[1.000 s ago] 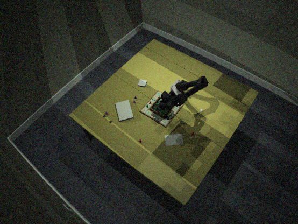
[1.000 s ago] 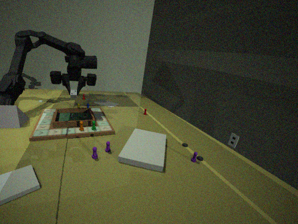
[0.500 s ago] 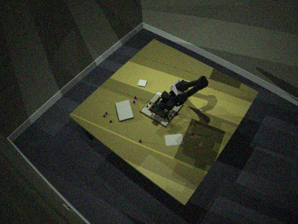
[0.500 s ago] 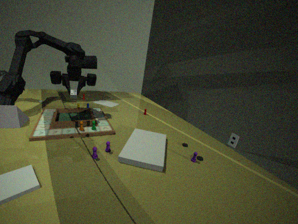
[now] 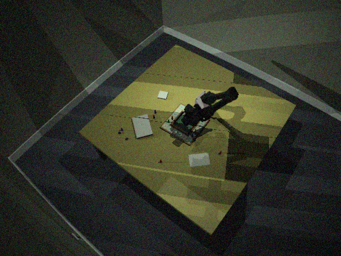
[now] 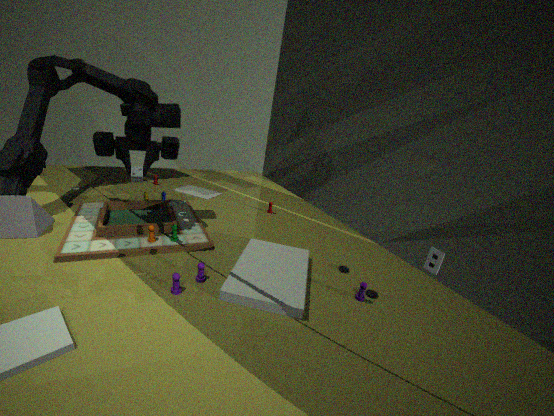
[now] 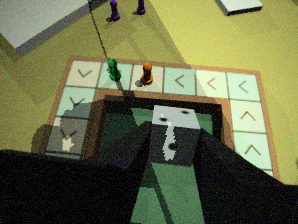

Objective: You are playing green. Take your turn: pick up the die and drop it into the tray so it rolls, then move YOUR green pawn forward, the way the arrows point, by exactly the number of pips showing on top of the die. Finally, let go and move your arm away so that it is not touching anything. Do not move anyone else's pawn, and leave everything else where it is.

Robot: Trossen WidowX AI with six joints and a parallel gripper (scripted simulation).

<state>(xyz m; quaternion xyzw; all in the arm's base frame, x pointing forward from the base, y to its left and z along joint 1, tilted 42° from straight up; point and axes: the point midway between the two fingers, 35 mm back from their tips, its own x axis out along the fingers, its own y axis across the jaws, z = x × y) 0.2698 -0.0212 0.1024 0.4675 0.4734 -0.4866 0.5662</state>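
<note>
My gripper (image 7: 172, 130) (image 6: 136, 166) hangs above the middle of the board's sunken green tray (image 7: 172, 192) (image 6: 119, 217). It is shut on the white die (image 7: 176, 131) (image 6: 136, 171), which shows dark pips on the face towards the wrist camera. The green pawn (image 7: 113, 68) (image 6: 174, 231) stands on an arrow tile on the board's (image 7: 245, 86) (image 6: 100, 245) (image 5: 177, 133) near edge. An orange pawn (image 7: 146, 72) (image 6: 151, 233) stands on the tile beside it. In the top view the arm (image 5: 212, 103) hides most of the board.
Two purple pawns (image 6: 176, 283) (image 6: 200, 272) stand off the board near a large white slab (image 6: 270, 275) (image 5: 141, 125). More white slabs (image 6: 30, 340) (image 5: 199, 159) (image 5: 162, 95), a grey block (image 6: 20, 215), red pawns (image 6: 270, 207) (image 6: 155, 179) and a third purple pawn (image 6: 361, 291) lie around.
</note>
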